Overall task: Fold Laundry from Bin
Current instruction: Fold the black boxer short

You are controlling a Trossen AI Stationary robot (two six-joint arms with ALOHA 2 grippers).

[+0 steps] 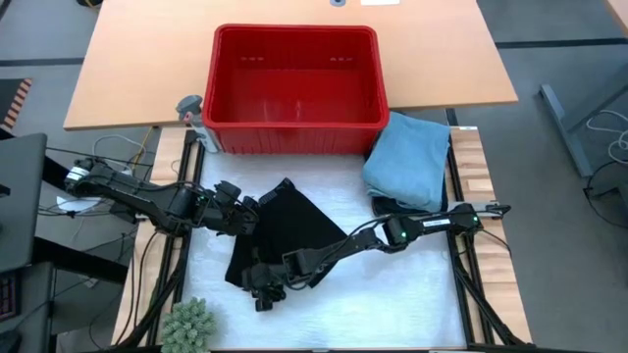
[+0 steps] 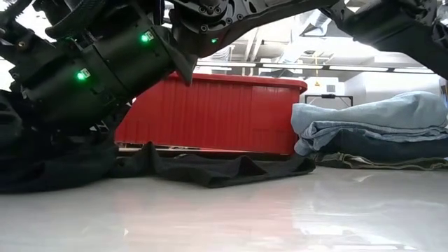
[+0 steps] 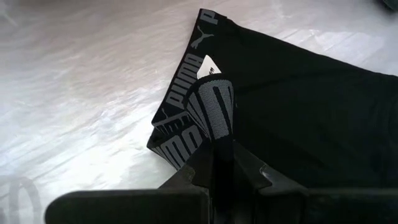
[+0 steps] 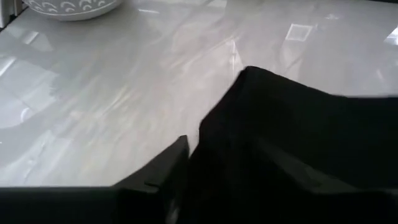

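Left gripper (image 3: pixel 214 134) clamped on waistband of black garment (image 1: pixel 289 230), cloth spread ahead of it on table (image 1: pixel 392 304). Right gripper (image 1: pixel 263 286) at near corner, cannot tell whether cloth is held. Advice: keep waistband taut, lift both corners evenly, fold flat

Bin (image 1: pixel 294 137) and folded stack (image 1: pixel 407 157) block the table's (image 1: pixel 392 294) far side.
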